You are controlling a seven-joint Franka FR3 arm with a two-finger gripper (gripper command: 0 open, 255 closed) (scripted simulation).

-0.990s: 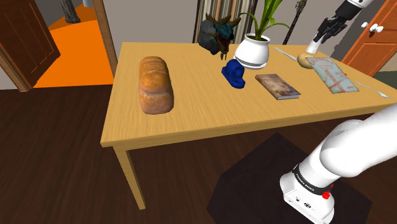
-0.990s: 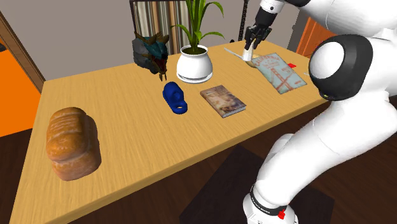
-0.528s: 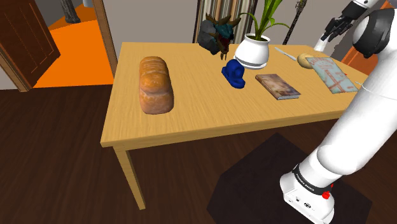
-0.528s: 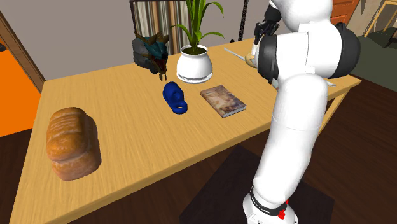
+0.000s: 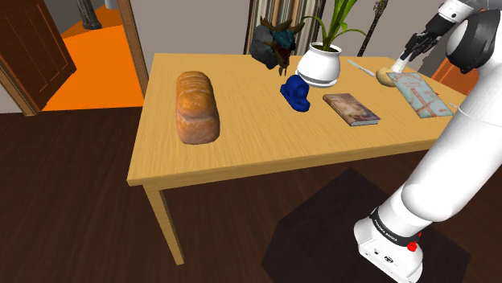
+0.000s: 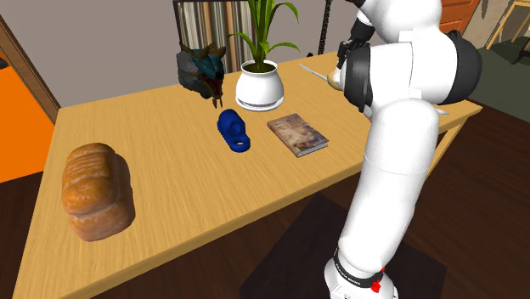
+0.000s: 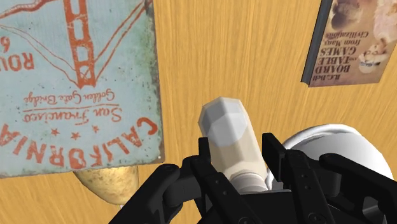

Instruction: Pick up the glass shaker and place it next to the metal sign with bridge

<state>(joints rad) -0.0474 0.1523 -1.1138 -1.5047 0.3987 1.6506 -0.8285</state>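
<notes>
Whitish shaker [image 7: 226,127] sits clasped between the 2 black fingers of the gripper [image 7: 236,153], the jaws narrowed onto its body and holding it over the wooden table [image 7: 254,57]. Just beside it lies the pale blue metal sign [image 7: 76,83] with an orange bridge. A book [image 7: 356,41] lies on the shaker's other side, farther off.

White rounded arm [image 5: 450,161], dark joints [image 6: 456,72], black lettered collar [image 5: 388,226] at base, red button [image 5: 413,246], all-black hand [image 7: 236,149].

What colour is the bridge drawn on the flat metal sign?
Orange-red, on the pale blue-green sign; clearest in the wrist view.
</notes>
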